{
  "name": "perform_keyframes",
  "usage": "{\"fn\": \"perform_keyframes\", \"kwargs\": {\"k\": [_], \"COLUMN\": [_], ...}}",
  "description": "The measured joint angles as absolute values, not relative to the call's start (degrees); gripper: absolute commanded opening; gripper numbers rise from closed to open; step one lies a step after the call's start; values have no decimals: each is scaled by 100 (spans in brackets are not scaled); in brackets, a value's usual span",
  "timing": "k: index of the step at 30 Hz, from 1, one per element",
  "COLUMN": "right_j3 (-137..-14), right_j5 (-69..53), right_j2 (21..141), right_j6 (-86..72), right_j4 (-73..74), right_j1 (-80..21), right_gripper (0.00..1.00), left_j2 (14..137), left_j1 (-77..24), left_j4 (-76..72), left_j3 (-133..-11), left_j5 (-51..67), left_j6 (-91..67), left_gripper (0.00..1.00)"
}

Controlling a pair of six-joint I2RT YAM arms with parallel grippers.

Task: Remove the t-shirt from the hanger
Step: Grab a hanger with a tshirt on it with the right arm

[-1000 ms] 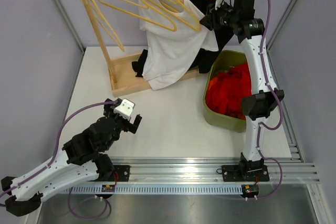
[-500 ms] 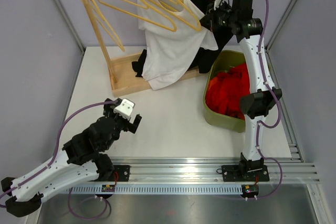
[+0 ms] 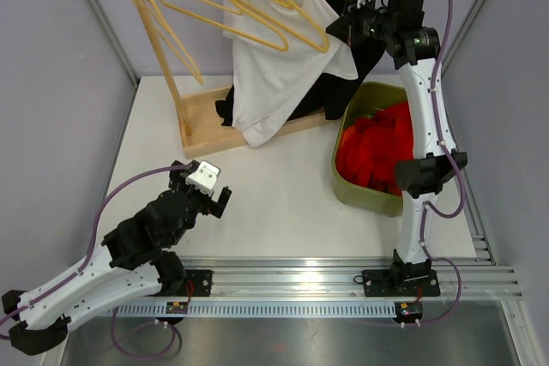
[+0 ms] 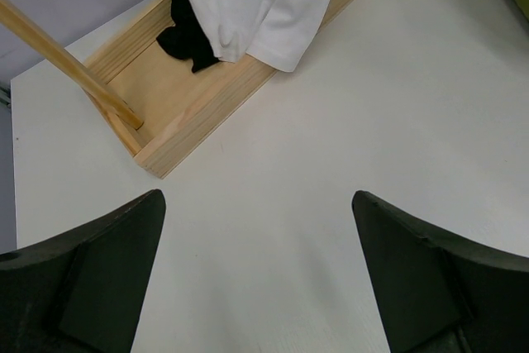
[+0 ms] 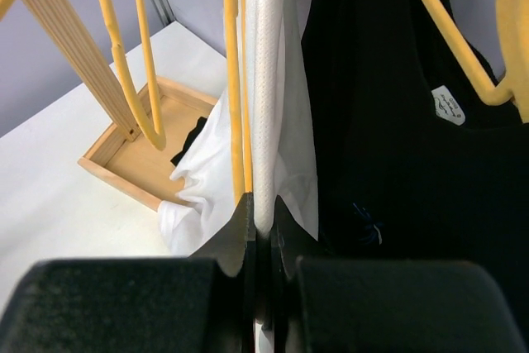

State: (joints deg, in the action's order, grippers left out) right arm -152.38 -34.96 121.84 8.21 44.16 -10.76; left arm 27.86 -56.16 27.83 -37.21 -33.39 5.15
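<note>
While tight on t-shirt [image 5: 269, 105], right pincer [image 5: 263, 222] aloft

White t-shirt [image 3: 283, 75] hangs on a yellow hanger [image 5: 229, 55], slanting twd the right, cloth creased & bunched. Lower hem trails onto the wood rack base [image 4: 178, 113], w/ one corner lapping over the base's front rail. Upper right edge of the shirt is pinched betw. the closed jaws of the right gripper [image 5: 263, 221]. Hanger's arms run just beside that edge.
</note>
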Motion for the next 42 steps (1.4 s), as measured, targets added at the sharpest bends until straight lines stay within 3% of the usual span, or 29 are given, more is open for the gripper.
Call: {"fn": "perform_keyframes", "kwargs": {"k": [7,16,29,42], "right_j3": [-15240,-14038,-13889,-13618], "right_j5": [-3520,-3911,-3621,-2910], "right_j2": [12042,11386,11312,10892], "right_j6": [801,762,1015,1085], "right_j4": [4427,4121,4182,4178], "right_j1": [-1076,-1157,-2211,-1922], "right_gripper": [0,0,0,0], "left_j2": [2786,2786,2707,2670], "left_j1": [-5599,-5581,-5572,-5566], "left_j4": [2783,2781,2777,2777], "left_j3": [-3721,-3721,-3721,-3717], "left_j5": [-3312,-3236,-3166,-3120], "left_j6": [515,515,513,508], "left_gripper": [99,99,99,99]}}
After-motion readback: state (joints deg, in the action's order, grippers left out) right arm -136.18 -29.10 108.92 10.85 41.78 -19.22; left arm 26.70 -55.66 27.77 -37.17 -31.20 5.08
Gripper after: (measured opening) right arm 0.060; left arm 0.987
